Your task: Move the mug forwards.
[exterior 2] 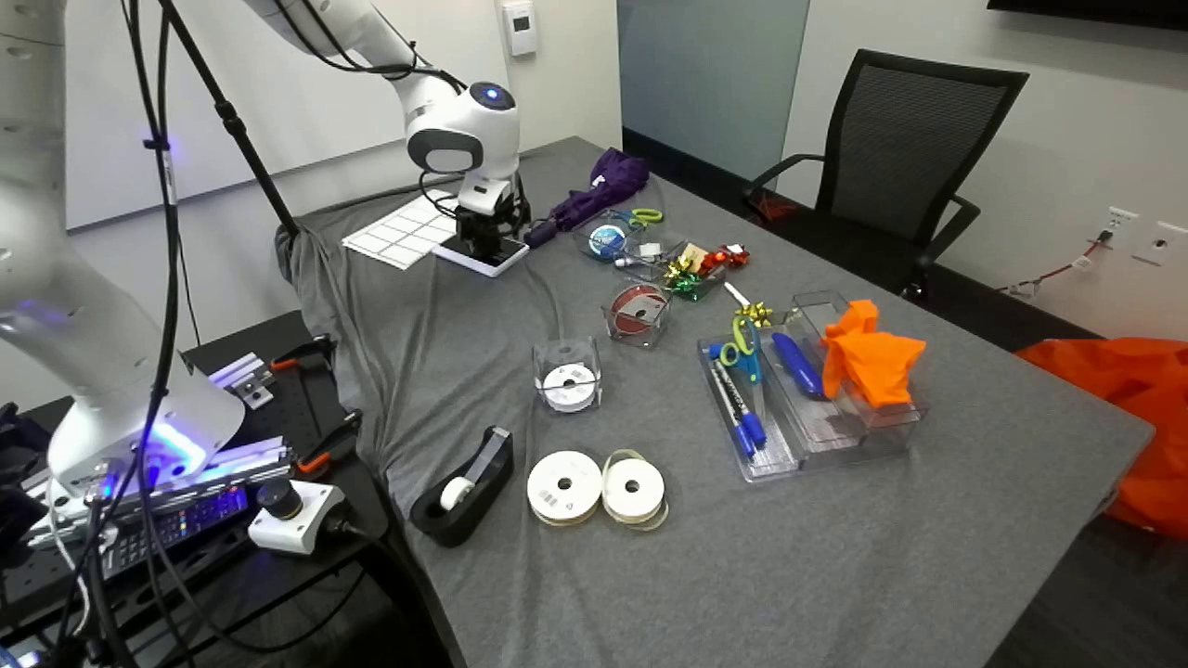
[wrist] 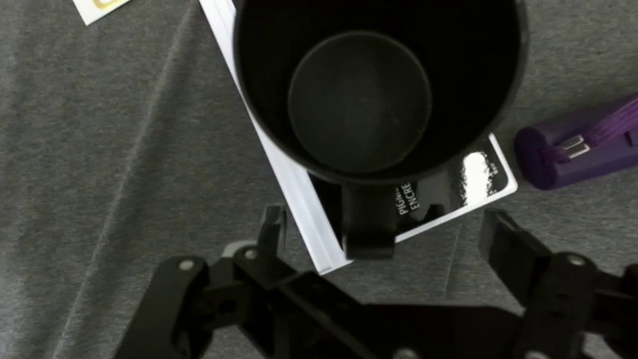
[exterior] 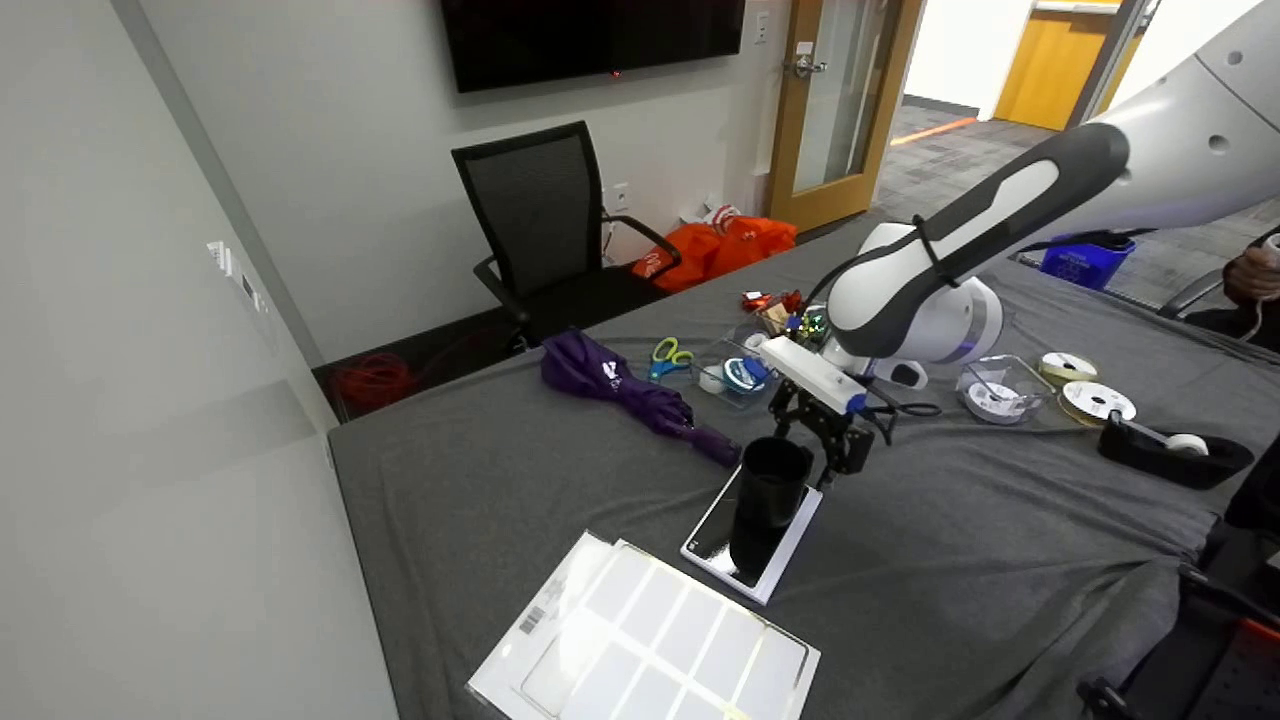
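- Spread wide at the end of the big white robot arm [exterior: 1180, 160]: the tool [wrist: 385, 222], both fingers [wrist: 516, 257] well apart.
- Right in front of the tool: the small black mug [exterior: 770, 485], standing up straight on top of a flat box [exterior: 715, 528].
- Pointing back at the tool: the mug's handle [wrist: 370, 222], in the space between the fingers, with a gap on each side in the wrist view.
- Under the mug, also in front of the tool: the box's shiny black top and white edges.
- To the right of the tool in the wrist view: one end of a folded purple umbrella [exterior: 630, 390], just beside the box.
- Farther ahead of the tool, past the mug: white sheets [exterior: 660, 640], lying flat.
- Near the tool, on the umbrella side: green and blue scissors [exterior: 668, 360] and a round blue and white thing [exterior: 745, 375].
- Also on that side of the tool: shiny bows [exterior 2: 684, 280], green, gold and red.
- Well apart from the tool, in an exterior view: a black tape holder [exterior 2: 464, 492], two white spools [exterior 2: 580, 501] side by side, and a clear tray [exterior 2: 858, 452] with pens [exterior 2: 754, 429] in it and something orange [exterior 2: 870, 362] at one end.
- Below the tool and all these things: the bench [exterior 2: 835, 557], with a wrinkly gray cloth [exterior 2: 464, 334] on top.
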